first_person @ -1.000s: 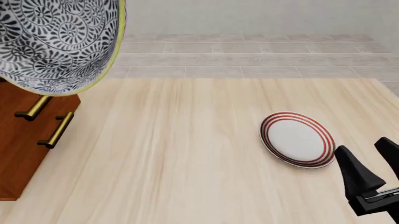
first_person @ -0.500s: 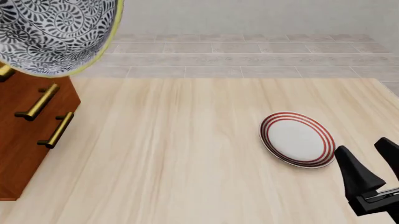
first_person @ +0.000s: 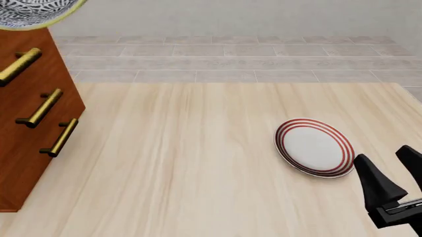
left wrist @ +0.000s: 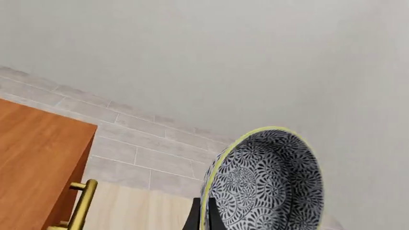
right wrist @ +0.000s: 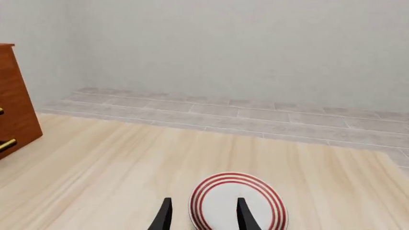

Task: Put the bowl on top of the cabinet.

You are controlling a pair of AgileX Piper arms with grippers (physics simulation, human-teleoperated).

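Only the lower edge of the patterned bowl (first_person: 29, 12) shows in the front view, at the top left corner, above the reddish-brown cabinet (first_person: 26, 128). In the left wrist view the bowl (left wrist: 268, 184) stands on edge, its yellowish rim pinched by my left gripper (left wrist: 203, 219), which is shut on it. The cabinet (left wrist: 35, 163) lies beside and below it there. The left gripper itself is outside the front view. My right gripper (first_person: 396, 170) rests open near the table's front right, holding nothing; the right wrist view also shows this gripper (right wrist: 203, 215) open.
A flat white plate with red rings (first_person: 315, 147) lies on the table just ahead of the right gripper; the right wrist view shows the plate (right wrist: 252, 203) too. Brass bar handles (first_person: 41, 107) stick out of the cabinet's front. Grey floor tiles run beyond the table's far edge.
The bowl has risen and moved left, nearly out of the front view, uncovering the cabinet's top handle. The right gripper has not moved.
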